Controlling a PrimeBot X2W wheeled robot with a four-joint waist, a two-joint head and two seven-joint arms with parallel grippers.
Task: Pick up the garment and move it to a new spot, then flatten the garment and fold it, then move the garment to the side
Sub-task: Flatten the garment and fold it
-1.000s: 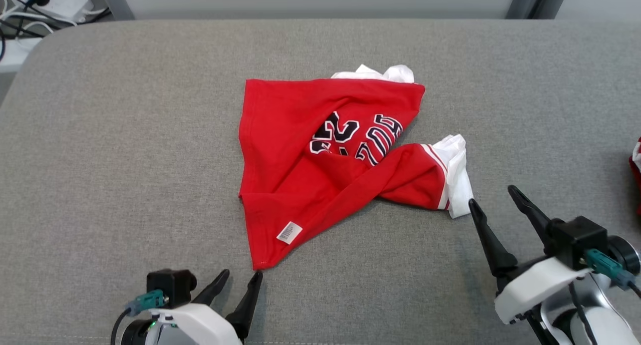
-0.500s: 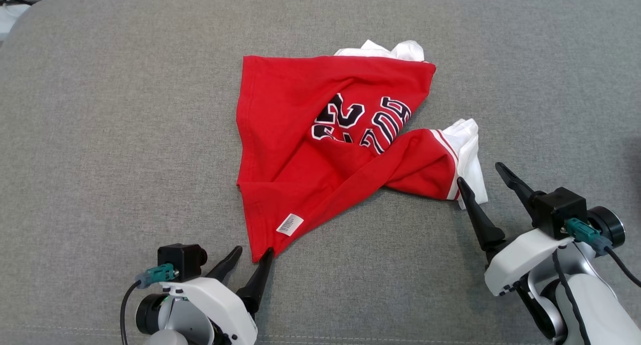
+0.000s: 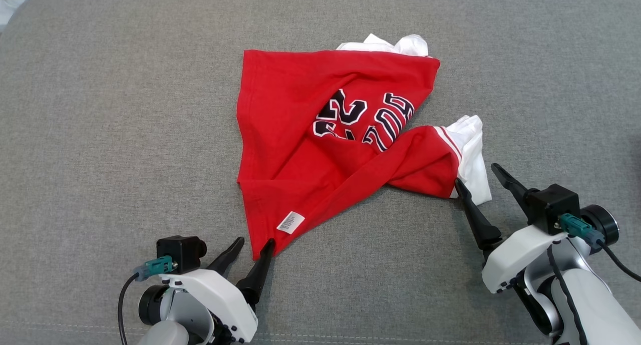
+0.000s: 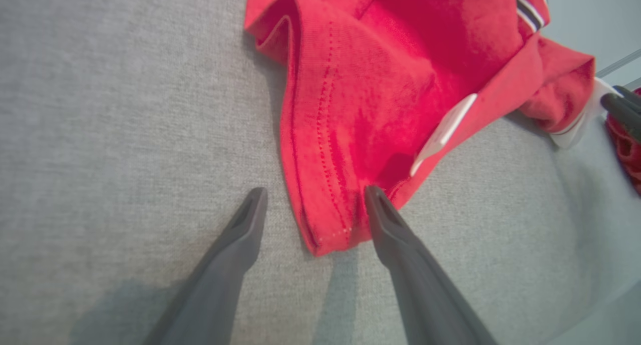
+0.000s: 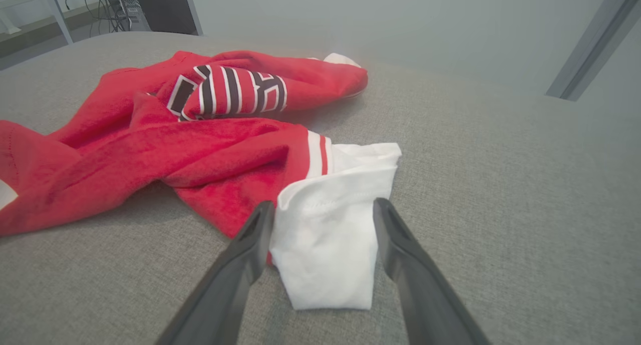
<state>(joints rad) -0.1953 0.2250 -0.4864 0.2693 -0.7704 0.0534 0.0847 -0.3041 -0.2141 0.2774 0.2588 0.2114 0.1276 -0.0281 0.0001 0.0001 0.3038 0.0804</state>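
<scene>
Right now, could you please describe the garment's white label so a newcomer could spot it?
On the grey fabric surface lies a crumpled red garment. Find its near corner, at the left end effector; the label sits just inside it. It is a small white rectangle, unlike the big white sleeve.

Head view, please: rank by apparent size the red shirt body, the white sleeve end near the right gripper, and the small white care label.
Largest to smallest:
1. red shirt body
2. white sleeve end
3. care label
The differences are plain, so no ties.
</scene>
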